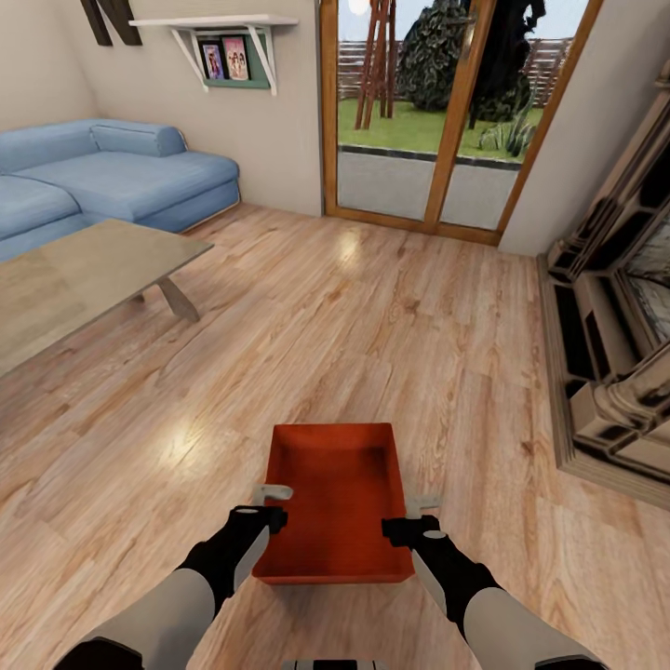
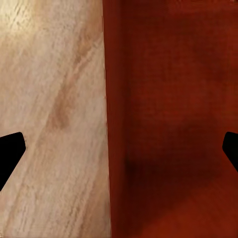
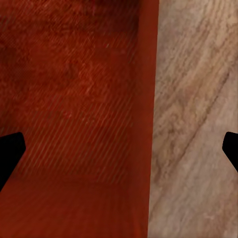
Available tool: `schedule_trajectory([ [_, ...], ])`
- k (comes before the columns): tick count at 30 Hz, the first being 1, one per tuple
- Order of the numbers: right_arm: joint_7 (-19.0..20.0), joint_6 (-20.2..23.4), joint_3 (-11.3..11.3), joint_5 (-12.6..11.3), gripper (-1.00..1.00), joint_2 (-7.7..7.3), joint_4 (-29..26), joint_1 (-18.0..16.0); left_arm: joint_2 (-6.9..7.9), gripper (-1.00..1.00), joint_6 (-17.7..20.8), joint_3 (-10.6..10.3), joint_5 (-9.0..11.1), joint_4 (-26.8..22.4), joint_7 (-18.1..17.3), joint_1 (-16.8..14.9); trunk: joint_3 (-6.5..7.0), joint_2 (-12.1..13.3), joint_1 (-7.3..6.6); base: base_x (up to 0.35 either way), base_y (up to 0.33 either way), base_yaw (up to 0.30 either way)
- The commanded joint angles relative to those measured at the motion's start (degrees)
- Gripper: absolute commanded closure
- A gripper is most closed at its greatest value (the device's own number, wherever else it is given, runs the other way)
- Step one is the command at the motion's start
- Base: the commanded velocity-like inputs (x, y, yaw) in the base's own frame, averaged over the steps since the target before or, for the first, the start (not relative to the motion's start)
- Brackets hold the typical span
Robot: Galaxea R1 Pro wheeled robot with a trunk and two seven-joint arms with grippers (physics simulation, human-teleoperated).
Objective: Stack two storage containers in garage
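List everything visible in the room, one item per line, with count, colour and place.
storage container: one, orange-red, on the wood floor between both arms
wood floor: one, light planks, across the room
sofa: one, blue, far left corner
table: one, pale top, left, before the sofa
wall shelf: one, white, above the sofa, holding two framed pictures
glass doors: wood-framed, far wall, garden beyond
fireplace: one, tan stone, right wall
left end effector: black, jaws open, at the container's left wall
right end effector: black, jaws open, at its right wall

orange-red container, blue sofa
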Motion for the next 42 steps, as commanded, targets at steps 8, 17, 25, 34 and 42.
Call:
schedule_trajectory([
  [8, -0.4, 0.5, 0.5, 0.1, -1.00, 0.04, -0.1, 0.0, 0.58, -1.00, 0.1, 5.2, 0.7, -0.1, 0.7, 0.0, -0.04, 0.0, -0.01, 0.000, 0.000, 0.000],
  [17, -0.4, 0.5, 0.4, 0.2, -1.00, -0.03, -0.1, 0.0, 0.75, -1.00, 0.1, 6.1, 0.7, -0.1, 0.7, 0.0, -0.04, 0.0, -0.01, 0.000, 0.000, 0.000],
  [25, -0.5, 0.3, 0.4, 0.1, -1.00, -0.41, -0.1, 0.0, 0.86, -1.00, 0.1, 6.1, 0.6, -0.1, 0.8, 0.0, -0.04, 0.0, -0.01, 0.000, 0.000, 0.000],
  [34, -0.5, 0.4, 0.3, 0.1, -1.00, -0.50, -0.1, 0.0, 0.94, -1.00, 0.1, 6.1, 0.6, -0.1, 0.8, 0.0, -0.04, 0.0, -0.01, 0.000, 0.000, 0.000],
  [42, -0.6, 0.4, 0.2, 0.0, -1.00, -0.56, -0.1, 0.0, 1.01, -1.00, 0.1, 6.1, 0.6, -0.1, 0.8, 0.0, -0.04, 0.0, -0.01, 0.000, 0.000, 0.000],
])
